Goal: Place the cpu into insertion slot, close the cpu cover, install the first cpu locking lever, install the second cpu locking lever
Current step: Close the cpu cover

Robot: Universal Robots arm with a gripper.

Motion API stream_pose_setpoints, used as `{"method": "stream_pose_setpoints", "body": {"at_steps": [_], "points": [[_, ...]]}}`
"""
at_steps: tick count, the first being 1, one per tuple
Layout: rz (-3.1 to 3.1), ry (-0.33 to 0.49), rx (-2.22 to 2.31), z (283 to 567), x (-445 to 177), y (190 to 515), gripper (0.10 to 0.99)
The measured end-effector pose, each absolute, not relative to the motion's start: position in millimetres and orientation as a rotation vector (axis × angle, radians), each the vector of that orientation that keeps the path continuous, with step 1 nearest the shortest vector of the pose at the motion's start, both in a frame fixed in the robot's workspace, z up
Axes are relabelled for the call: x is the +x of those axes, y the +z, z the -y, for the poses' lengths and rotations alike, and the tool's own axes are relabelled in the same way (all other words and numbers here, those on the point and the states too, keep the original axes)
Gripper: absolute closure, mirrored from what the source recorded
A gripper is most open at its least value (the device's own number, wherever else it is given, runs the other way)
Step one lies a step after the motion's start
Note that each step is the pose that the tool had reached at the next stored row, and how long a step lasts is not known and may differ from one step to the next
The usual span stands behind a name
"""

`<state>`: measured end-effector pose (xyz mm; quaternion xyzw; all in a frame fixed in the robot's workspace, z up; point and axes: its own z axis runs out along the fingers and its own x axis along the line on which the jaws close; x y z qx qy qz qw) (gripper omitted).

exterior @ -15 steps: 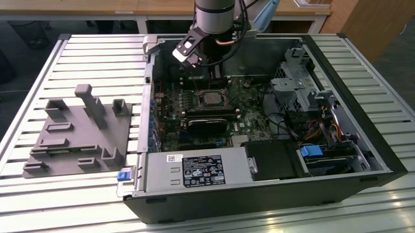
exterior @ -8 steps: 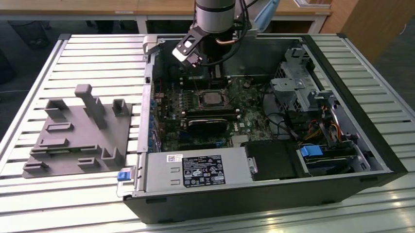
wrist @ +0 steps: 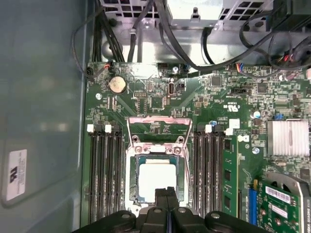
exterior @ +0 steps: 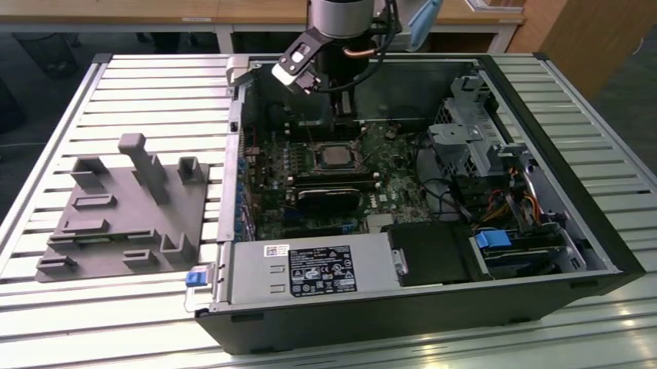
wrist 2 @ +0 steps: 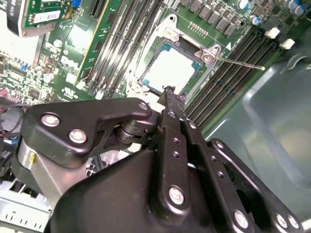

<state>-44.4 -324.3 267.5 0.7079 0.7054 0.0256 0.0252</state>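
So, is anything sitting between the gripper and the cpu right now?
Nothing visible. The gripper hangs over the cpu, which lies in the insertion slot, with the cpu cover swung open beyond it.

An open desktop computer case [exterior: 605, 254] lies on its side on a slatted metal table [exterior: 134, 84]; a grey moulded fixture [exterior: 123, 215] sits apart from it, toward the exterior view's left; a labelled power supply [exterior: 308, 273] lines the near wall; in the first wrist view, a coin cell battery [wrist: 116, 84], a finned heatsink [wrist: 287, 138], long memory slots [wrist: 104, 170] and black cables [wrist: 165, 29].
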Motion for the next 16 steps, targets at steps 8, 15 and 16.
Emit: {"method": "stream_pose_setpoints", "body": {"at_steps": [8,15,16], "points": [[-2.181,0.079,2.189,327,-41,267,0.98],[-2.183,0.076,2.19,327,-24,267,0.98],[-2.185,0.076,2.189,327,-23,267,0.98]]}}
